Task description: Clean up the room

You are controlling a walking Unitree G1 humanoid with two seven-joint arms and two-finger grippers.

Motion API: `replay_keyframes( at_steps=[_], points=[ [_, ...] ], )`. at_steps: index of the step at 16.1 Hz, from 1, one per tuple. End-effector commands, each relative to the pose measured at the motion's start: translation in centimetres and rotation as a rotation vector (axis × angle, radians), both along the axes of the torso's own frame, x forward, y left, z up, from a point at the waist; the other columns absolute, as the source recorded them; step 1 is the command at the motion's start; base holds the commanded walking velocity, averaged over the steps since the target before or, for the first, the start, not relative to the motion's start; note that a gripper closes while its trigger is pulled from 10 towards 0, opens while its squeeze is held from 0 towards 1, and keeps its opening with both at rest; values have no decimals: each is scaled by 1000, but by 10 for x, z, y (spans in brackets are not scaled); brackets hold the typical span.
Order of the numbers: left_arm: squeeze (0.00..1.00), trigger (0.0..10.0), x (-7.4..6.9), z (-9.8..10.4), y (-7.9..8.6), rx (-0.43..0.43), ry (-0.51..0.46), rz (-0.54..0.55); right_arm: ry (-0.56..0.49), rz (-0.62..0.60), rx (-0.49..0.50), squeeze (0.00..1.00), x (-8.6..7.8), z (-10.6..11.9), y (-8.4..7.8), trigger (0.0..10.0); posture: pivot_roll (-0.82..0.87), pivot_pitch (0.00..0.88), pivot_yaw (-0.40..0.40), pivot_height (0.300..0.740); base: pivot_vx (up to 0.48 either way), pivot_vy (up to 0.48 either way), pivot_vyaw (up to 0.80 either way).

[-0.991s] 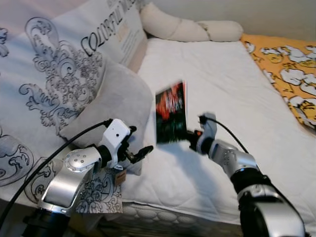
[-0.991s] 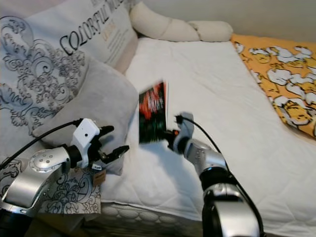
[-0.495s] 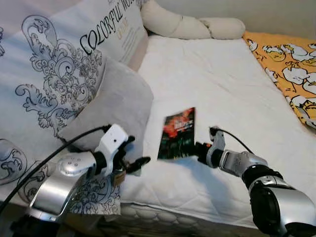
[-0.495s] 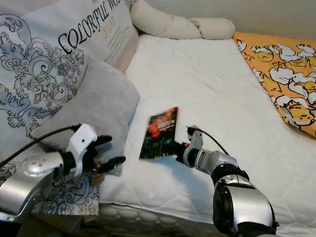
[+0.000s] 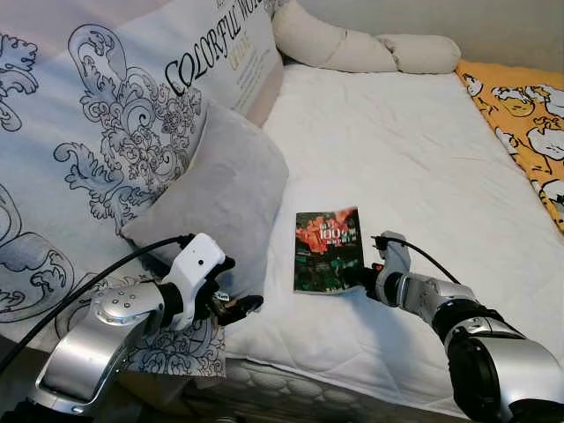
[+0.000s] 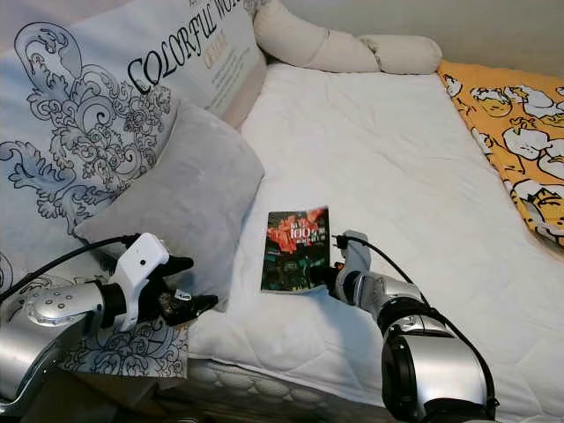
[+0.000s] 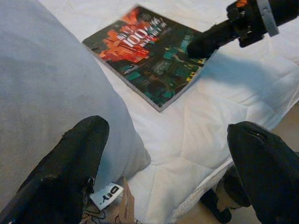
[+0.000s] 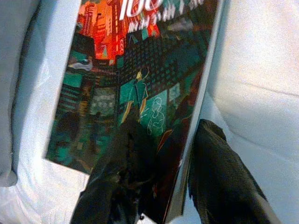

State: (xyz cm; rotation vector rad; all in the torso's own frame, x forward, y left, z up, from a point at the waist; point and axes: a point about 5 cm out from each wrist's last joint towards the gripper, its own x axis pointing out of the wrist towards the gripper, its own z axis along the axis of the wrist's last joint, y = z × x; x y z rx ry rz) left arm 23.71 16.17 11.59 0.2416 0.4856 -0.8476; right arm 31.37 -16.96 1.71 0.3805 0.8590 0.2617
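From the left eye, the book [image 5: 328, 250] lies flat on the white mattress [image 5: 414, 150], just beside the grey pillow [image 5: 211, 203]. As a judgement, tidying is at an early stage: the book is not yet put anywhere proper, and the bedding looks unsorted. The right gripper [image 5: 361, 276] reaches low across the mattress, forearm almost level, its fingers meeting the book's near edge. The left gripper [image 5: 231, 306] hovers off the pillow's near corner, elbow bent, holding nothing.

From the right eye, the same layout: the book sits between the pillow and the right wrist.

The left wrist view shows its two fingers [image 7: 70, 172] spread wide and empty, the pillow under one of them, the book beyond.

The right wrist view shows one finger [image 8: 126, 172] lying on the cover and the other past the book's edge, so the claw straddles that edge; whether it pinches firmly, I cannot tell.
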Motion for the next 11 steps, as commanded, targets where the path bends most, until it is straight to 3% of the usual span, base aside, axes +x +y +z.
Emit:
replay_keyframes(
  at_steps=[1, 3, 7, 11],
  points=[
    [345, 10000, 0, 3, 0, -6, -8, 13, 7, -19, 0, 1000, -3, -2, -7, 10000, 180, 0, -8, 740, 0, 0, 0],
    [345, 10000, 5, 3, -4, -26, -14, 39, 30, -46, 5, 1000, -9, -6, -19, 10000, 166, 0, -14, 740, 0, 0, 0],
    [341, 10000, 11, -2, -9, -102, -14, 121, -49, -126, 209, 1000, -7, 3, -31, 10000, 139, 0, -52, 740, 0, 0, 0],
    [341, 10000, 22, 0, -7, -138, -152, 319, -213, -62, 191, 1000, -9, 10, -40, 10000, 134, 0, -83, 740, 0, 0, 0]
  ],
)
